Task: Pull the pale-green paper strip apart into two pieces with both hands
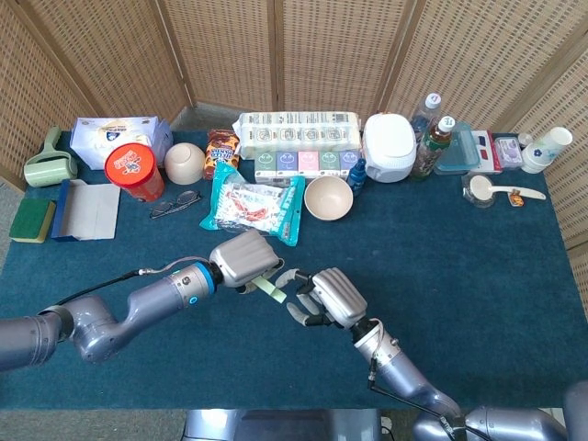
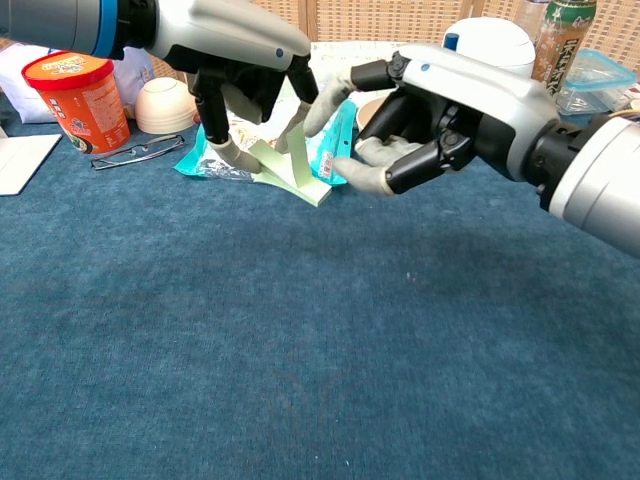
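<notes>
Pinching the paper strip [image 2: 285, 165], left hand [image 2: 245, 75]; right hand [image 2: 425, 125] fingers spread just beside, contact unclear overhead.

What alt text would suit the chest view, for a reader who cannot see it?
Left hand holds a pale-green strip above a blue table; right hand reaches for its free end. An orange tub stands behind.

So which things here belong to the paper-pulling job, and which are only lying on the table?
Job:
paper strip, one piece
left hand, holds the strip
right hand, beside the strip's free end

Lying about:
orange cup
glasses
snack bag
bowl
rice cooker
bottles
sponge
</notes>
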